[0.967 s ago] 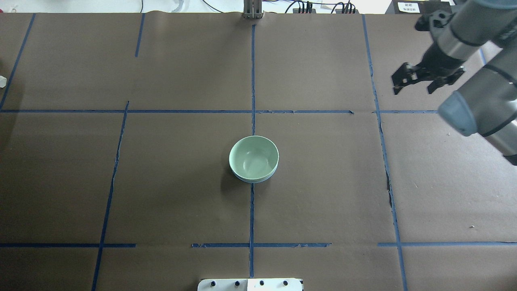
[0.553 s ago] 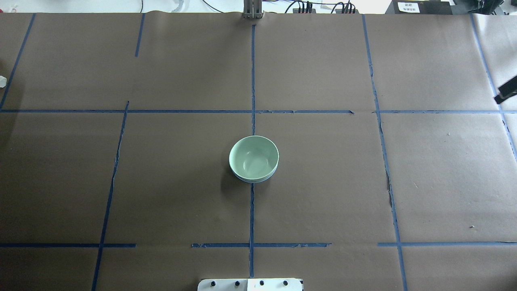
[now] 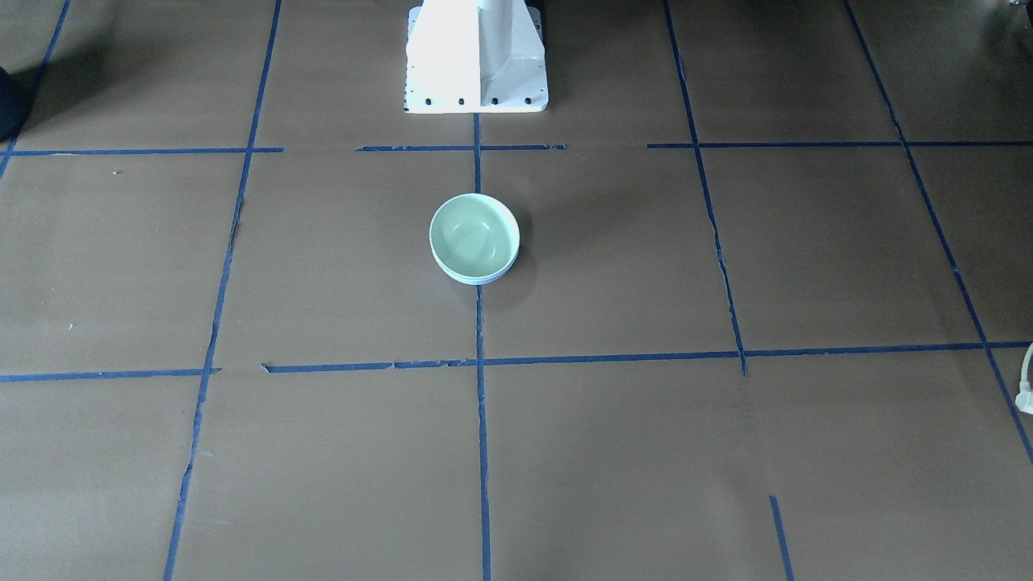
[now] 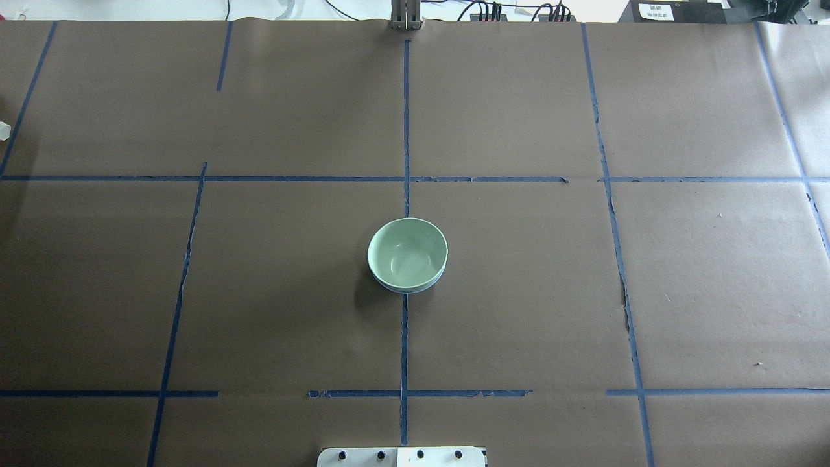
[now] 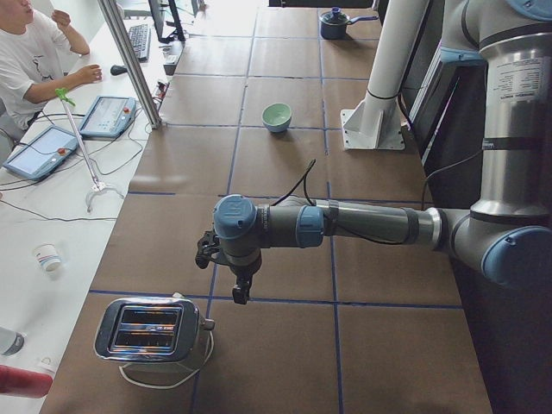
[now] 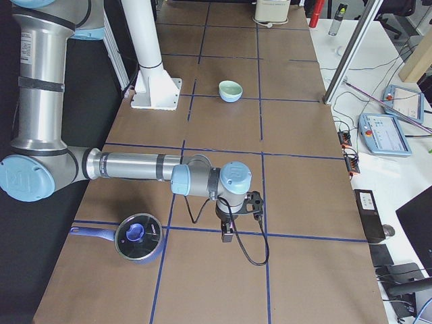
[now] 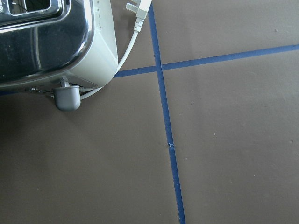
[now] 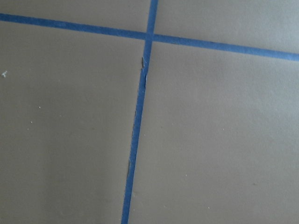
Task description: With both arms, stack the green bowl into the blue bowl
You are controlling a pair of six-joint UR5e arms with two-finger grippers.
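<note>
The green bowl [image 4: 407, 253] sits nested inside the blue bowl [image 4: 410, 290] at the table's middle, on the centre tape line. Only a thin blue crescent shows under the green rim. The front view shows the same stack, green bowl [image 3: 474, 234] over blue rim [image 3: 476, 282]. Both arms are far from the bowls. My left gripper [image 5: 241, 294] hangs well above the table beside a toaster at the left end. My right gripper [image 6: 227, 234] hangs near a pot at the right end. I cannot tell whether either is open or shut. No fingers show in the wrist views.
A silver toaster [image 5: 147, 332] with a white cord stands at the left end, also in the left wrist view [image 7: 46, 42]. A lidded blue pot [image 6: 138, 237] stands at the right end. The white pedestal [image 3: 476, 56] is behind the bowls. An operator [image 5: 26, 52] sits at a side desk.
My right arm and gripper have swung out of the overhead view past its right edge. The stacked bowls have not moved.
</note>
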